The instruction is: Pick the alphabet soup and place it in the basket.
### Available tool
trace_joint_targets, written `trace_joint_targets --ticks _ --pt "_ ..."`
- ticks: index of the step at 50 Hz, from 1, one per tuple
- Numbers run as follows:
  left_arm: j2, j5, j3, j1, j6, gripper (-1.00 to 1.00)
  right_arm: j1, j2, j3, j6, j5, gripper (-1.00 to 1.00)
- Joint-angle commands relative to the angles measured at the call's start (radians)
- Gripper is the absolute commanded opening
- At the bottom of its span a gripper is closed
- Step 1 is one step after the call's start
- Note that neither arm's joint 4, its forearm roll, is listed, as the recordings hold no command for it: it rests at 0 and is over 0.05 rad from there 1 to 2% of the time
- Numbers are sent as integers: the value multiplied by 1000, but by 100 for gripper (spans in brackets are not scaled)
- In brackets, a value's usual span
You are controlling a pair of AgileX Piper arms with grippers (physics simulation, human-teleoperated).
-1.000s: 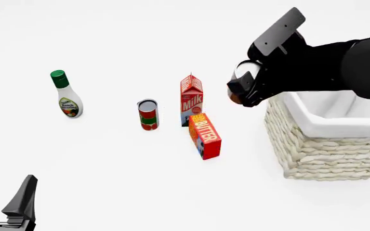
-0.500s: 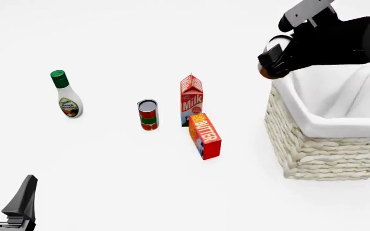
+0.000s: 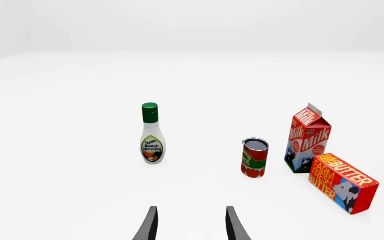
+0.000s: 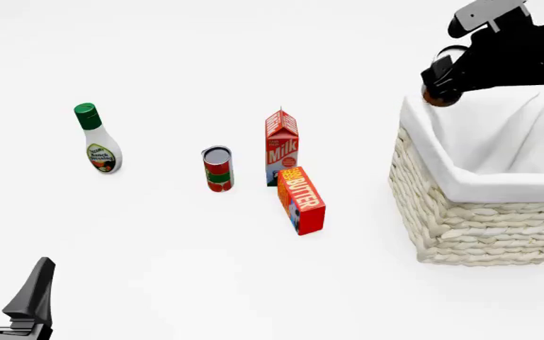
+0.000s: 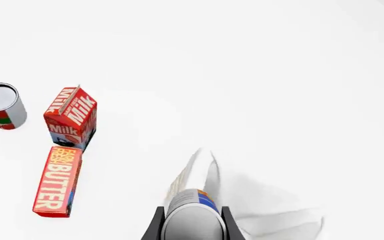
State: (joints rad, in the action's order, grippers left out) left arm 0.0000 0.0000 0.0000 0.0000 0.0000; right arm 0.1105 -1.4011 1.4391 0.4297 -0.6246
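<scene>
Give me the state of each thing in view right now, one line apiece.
Soup: held in the right pincer, in the air at the basket's far left corner.
Basket: upright, no item visible inside.
Milk: upright.
Butter: on the table beside the milk.
Red can: upright.
Dressing: upright, cap on.
Left pincer: open, holding nothing.

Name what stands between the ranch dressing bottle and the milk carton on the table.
The red can with a green band, seen in the front view between the ranch dressing bottle and the milk carton.
</scene>
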Motion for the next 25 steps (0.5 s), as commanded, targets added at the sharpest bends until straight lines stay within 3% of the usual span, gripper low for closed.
trace_joint_targets --ticks 1,25 --pt "0 0 0 0 0 100 -77 7 -4 -17 15 -100" --pt "0 0 0 0 0 100 -189 -13 -98 6 99 -100"
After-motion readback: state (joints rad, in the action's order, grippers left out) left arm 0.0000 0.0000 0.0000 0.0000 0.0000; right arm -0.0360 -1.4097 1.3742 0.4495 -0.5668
